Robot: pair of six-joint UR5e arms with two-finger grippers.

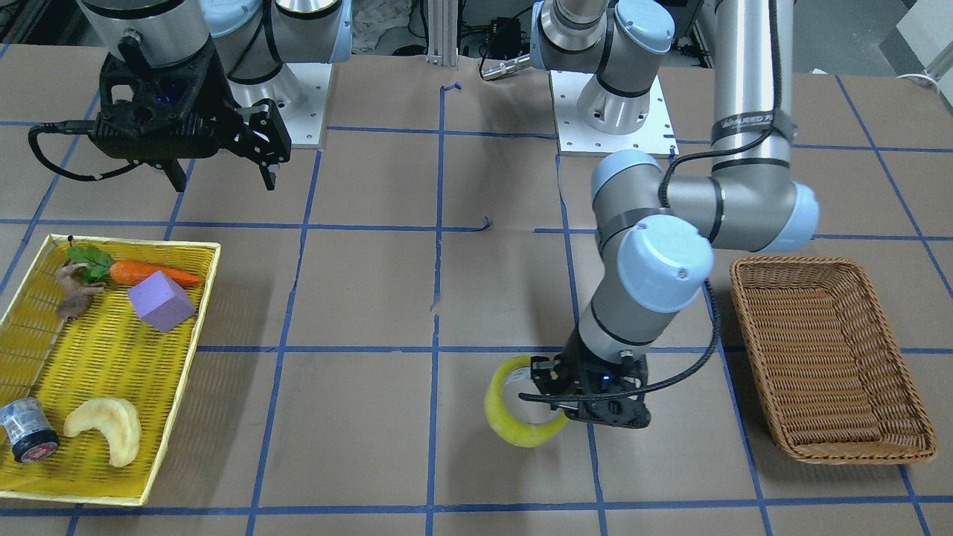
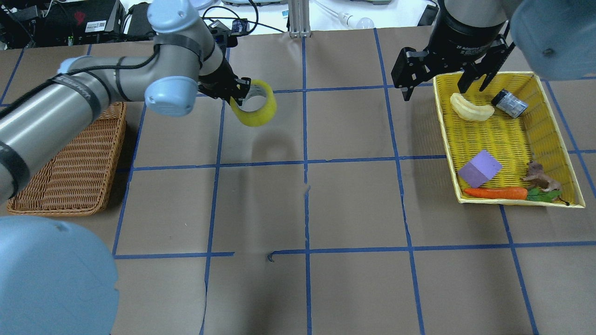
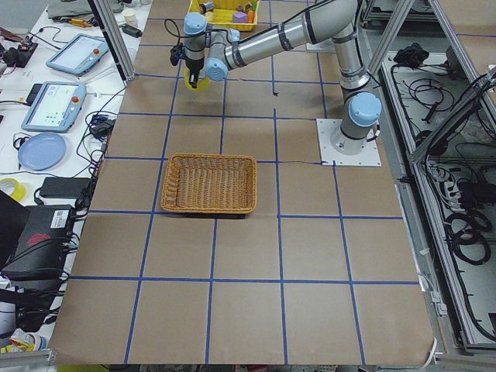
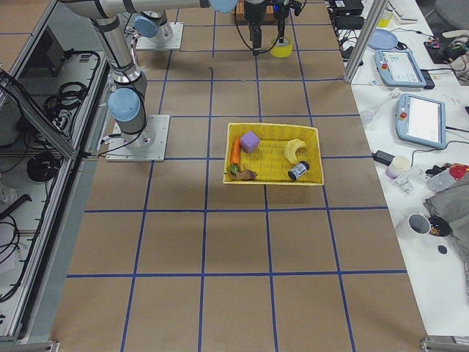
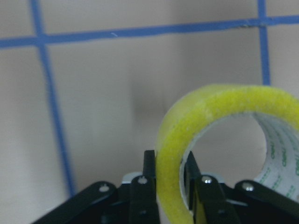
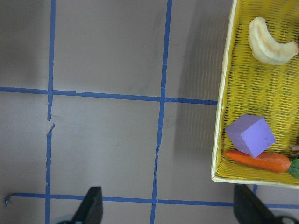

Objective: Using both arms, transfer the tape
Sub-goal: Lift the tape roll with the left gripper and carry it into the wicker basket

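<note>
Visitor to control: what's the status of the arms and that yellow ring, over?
Left gripper: jaws shut on the tape, held above the table. Right gripper: jaws open, empty, near the yellow tray. No obstacle seen between them.

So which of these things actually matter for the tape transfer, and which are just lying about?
Job: tape, clamped in the left gripper; right gripper, open and empty.

Lying about: yellow tray, carrot, purple block, crescent toy, grey can, animal figure, wicker basket (empty; perhaps the drop-off).
</note>
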